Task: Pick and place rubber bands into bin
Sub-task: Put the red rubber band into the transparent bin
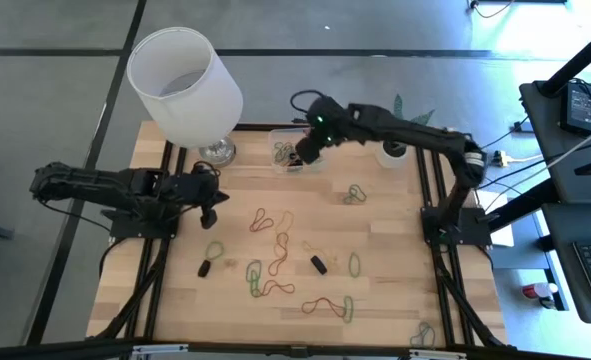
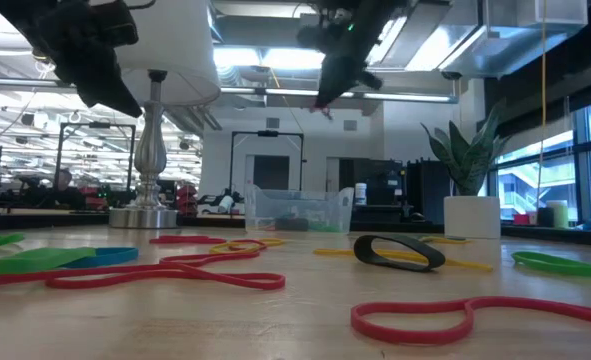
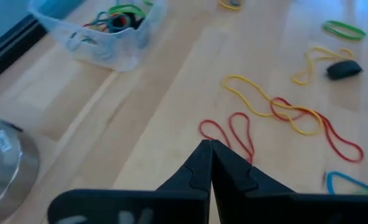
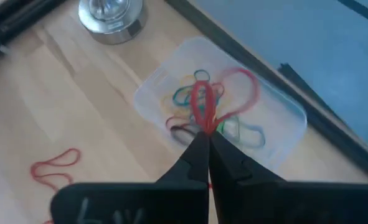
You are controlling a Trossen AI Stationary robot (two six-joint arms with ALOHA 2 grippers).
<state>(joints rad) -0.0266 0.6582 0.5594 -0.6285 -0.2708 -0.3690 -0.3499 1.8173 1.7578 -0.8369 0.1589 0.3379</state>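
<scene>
Rubber bands (image 1: pixel 275 250) lie scattered over the middle and near part of the wooden desk (image 1: pixel 385 240), in red, yellow, green and black, some looped across each other. On the left, the left pincer (image 1: pixel 213 203) hangs above the desk just short of the scattered loops, its two dark fingers pressed tip to tip with nothing between them; in its wrist view a red double loop (image 3: pixel 228 132) and a long yellow band (image 3: pixel 268 106) lie on the wood beyond the tips. Behind that arm stands a lamp with a big white shade (image 1: pixel 185 85) on a shiny metal base (image 1: pixel 216 152), at the far left corner.

Moving right, the bin (image 1: pixel 297 152) sits at the far edge of the desk, near the lamp base, already holding a tangle of coloured bands (image 4: pixel 199 102). The right pincer (image 1: pixel 303 150) is poised directly over it, fingers closed on a red rubber band (image 4: pixel 208 102) that dangles in a loop above the open container. From desk level the pincer (image 2: pixel 322 100) is well clear of the bin's rim.

Farther right, a small white pot (image 1: pixel 393 152) with a green plant stands by the far edge, and a green band (image 1: pixel 353 194) lies apart in front of it.
</scene>
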